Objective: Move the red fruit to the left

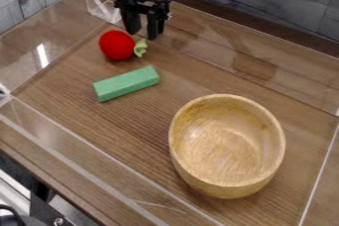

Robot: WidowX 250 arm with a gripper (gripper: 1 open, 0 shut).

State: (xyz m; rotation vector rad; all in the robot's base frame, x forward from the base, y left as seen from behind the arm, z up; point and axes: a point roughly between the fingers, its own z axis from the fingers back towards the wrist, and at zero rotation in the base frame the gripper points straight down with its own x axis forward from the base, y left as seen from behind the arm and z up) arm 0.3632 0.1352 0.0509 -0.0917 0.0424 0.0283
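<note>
The red fruit is small, round and matte, and it lies on the wooden table at the back left, with its green leafy stem pointing right. My black gripper hangs pointing down just right of and behind the fruit, low over the stem. Its two fingers stand spread apart, so it is open, and nothing is between them. One fingertip is close to the fruit's upper right side; I cannot tell whether it touches.
A green rectangular block lies in front of the fruit. A large wooden bowl stands at the front right. Clear plastic walls fence the tabletop on all sides.
</note>
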